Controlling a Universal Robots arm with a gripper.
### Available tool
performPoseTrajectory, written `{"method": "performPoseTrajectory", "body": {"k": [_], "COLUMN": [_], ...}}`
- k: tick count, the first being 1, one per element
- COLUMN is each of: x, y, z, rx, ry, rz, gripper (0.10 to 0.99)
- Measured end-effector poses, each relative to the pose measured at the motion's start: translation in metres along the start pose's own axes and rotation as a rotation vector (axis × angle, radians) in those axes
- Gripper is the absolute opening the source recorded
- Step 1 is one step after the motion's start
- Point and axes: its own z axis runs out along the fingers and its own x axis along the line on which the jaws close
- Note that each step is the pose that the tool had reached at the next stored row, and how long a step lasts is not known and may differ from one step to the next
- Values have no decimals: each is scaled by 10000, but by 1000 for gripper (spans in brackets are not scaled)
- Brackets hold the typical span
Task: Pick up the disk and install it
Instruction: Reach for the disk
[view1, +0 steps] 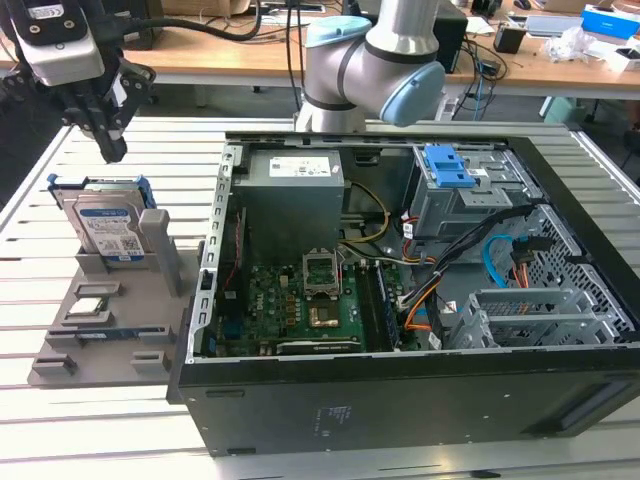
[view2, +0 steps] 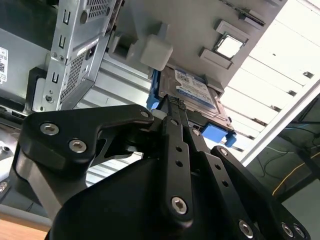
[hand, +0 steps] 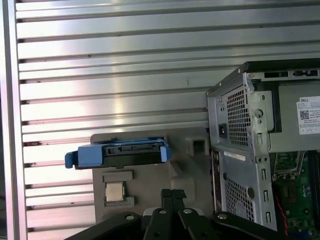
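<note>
Gripper (view1: 113, 150): fingers closed together, holding nothing, hanging above the disk (view1: 108, 228) and clear of it. Disk stands on edge in the grey holder (view1: 150, 335), on the exterior view's left of the open case (view1: 400, 400). Judgement: pick-up not yet made; installation in the case wholly outstanding.

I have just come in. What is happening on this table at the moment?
A robot arm is working next to an open computer case. Its tool hangs close above the disk without touching it. The disk stands on its edge in a grey holder, at the exterior view's left of the case. The tool is shut and holds nothing, so the disk is not yet picked up or installed.
</note>
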Motion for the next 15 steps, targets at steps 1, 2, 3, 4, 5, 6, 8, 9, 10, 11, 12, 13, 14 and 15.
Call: {"method": "performPoseTrajectory", "body": {"k": [1,2,3,4,5,6,8,9,10,11,12,13,14,15], "x": [27,47,66,93,126,155,188,222,252,291,315,331,355,373], "y": [-2,-4,-5,-7,-10,-12,-14,-17,-19,-22,-24,-25,-27,-28], "z": [0,-1,-2,-3,-3,-4,-5,-6,-6,-8,-9,-9,-10,-10], "rx": [0,0,0,0,0,0,0,0,0,1,1,0,1,0], "ry": [-1,-1,-1,0,0,0,0,0,0,0,0,0,0,0], "rz": [-1,-1,-2,-1,-1,0,0,-1,0,-1,-2,-1,-1,-2], "gripper": [106,106,106,106,106,106,106,106,106,106,106,106,106,106]}}
